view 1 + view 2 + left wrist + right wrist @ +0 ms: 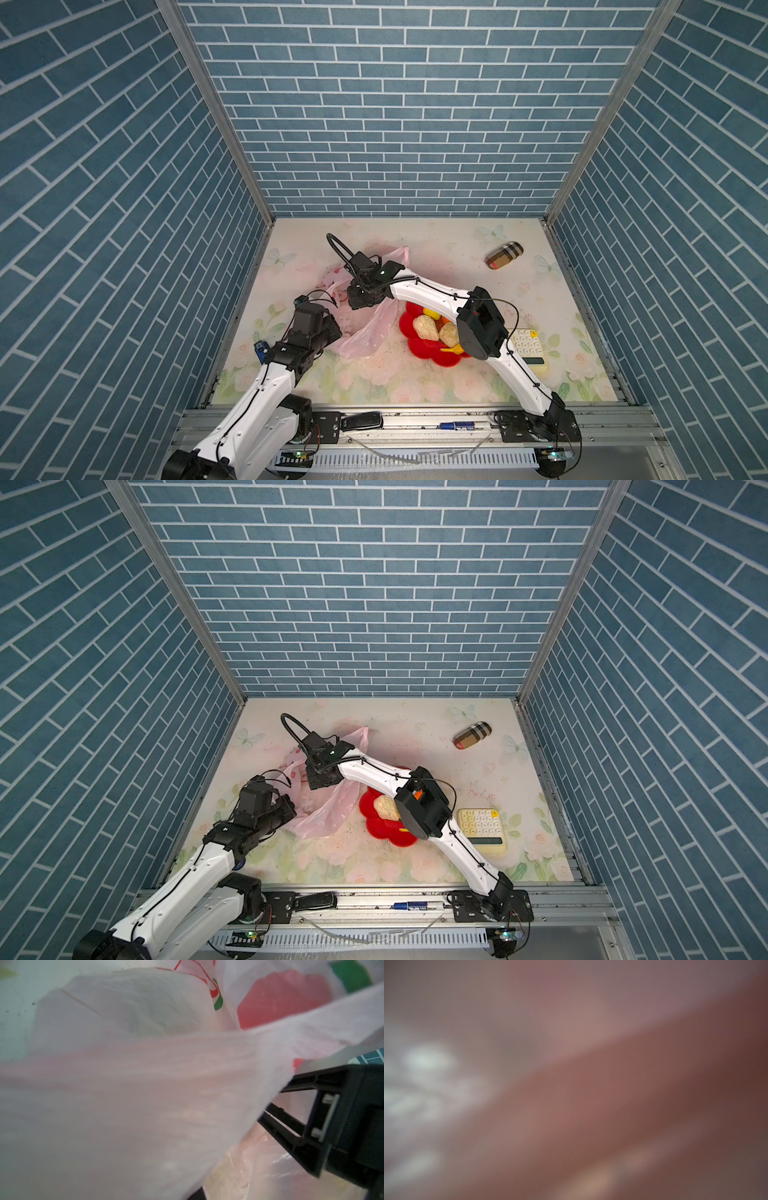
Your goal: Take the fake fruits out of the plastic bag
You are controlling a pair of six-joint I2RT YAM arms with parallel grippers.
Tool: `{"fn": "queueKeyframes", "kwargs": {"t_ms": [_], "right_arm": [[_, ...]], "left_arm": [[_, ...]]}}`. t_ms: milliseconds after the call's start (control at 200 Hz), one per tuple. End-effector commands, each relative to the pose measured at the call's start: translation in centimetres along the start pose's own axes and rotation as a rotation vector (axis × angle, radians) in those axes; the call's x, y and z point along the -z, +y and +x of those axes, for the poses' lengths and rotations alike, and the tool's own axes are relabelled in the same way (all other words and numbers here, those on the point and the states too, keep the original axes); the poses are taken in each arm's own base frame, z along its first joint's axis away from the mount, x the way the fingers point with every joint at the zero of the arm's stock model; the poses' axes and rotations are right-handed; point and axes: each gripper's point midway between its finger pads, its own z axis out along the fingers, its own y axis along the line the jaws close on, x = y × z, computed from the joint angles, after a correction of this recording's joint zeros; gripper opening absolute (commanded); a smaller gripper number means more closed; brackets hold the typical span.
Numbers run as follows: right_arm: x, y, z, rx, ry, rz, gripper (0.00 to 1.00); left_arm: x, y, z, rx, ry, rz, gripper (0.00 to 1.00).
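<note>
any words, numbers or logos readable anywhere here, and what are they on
No text can be read in any view.
plastic bag: red and green printed marks, only curved fragments show, no letters legible.
cream calculator: key markings too small to read.
blue-labelled pen on the front rail: label too small to read.
left arm: a tiny white mark, too small to read.
Right wrist view: fully blurred.

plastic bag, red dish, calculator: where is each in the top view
plastic bag (368, 332): in a top view, lower pink body
red dish (424, 351): in a top view, bare front rim
calculator (525, 343): in a top view, keypad
</note>
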Motion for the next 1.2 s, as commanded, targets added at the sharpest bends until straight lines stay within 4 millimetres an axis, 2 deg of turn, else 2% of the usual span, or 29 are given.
{"fn": "queueKeyframes", "kwargs": {"t_ms": [0,190,390,685,865,1195], "right_arm": [[0.5,-1.0,-0.8,-0.013,-0.041,0.092,0.51],[0.5,-2.7,-1.0,-0.023,-0.062,0.183,0.54],[-0.1,-3.0,-1.2,-0.019,-0.066,0.202,0.54],[0.7,-3.8,-1.9,-0.008,-0.1,0.252,0.55],[1.7,-3.7,-2.9,0.012,-0.127,0.244,0.55],[3.9,-2.3,-4.1,0.01,-0.174,0.182,0.55]], "left_arm": [[0.2,0.2,0.0,0.018,0.0,-0.002,0.03],[0.5,0.0,0.1,0.028,-0.005,0.015,0.03],[0.6,-0.1,0.4,0.042,0.001,0.036,0.03],[0.9,-0.4,0.3,0.034,0.0,0.044,0.03],[1.7,-1.4,-1.2,0.032,-0.044,0.065,0.03],[3.5,-5.7,-5.9,-0.047,-0.121,0.124,0.03]]}}
